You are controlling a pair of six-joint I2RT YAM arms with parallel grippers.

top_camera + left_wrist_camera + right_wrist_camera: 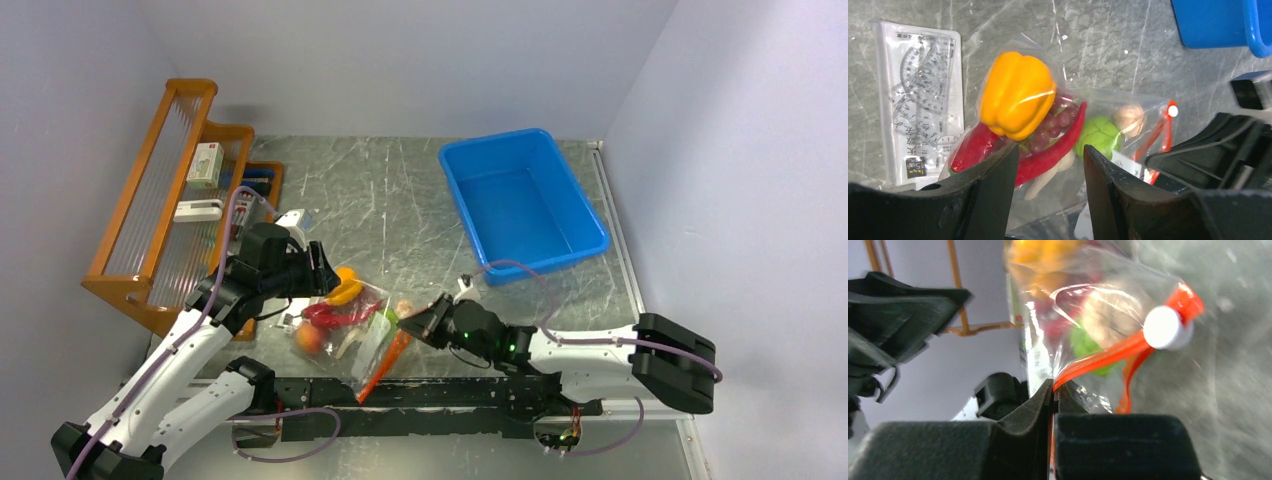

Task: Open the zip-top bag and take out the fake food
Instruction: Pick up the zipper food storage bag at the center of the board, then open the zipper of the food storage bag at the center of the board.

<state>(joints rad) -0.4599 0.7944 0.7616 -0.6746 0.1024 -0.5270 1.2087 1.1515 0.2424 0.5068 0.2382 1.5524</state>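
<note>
The zip-top bag (pixel 345 325) lies on the table between my two arms, clear and crinkly, with the fake food inside. Through the plastic I see a yellow-orange pepper (pixel 1015 95), red chillies (pixel 1048 157), purple grapes (pixel 1050 125), a green lime (pixel 1100 135) and a garlic bulb (pixel 1128 117). My right gripper (pixel 1054 389) is shut on the orange zip strip (pixel 1108 355), a short way from its white slider (pixel 1162 327). My left gripper (pixel 1048 160) stands open over the bag's other end, its fingers (pixel 998 172) on either side of the chillies.
A blue bin (pixel 525 200) stands at the back right. An orange wooden rack (pixel 170 200) holding small boxes lines the left wall. A clear packet of drawing tools (pixel 918 100) lies flat beside the bag on the left.
</note>
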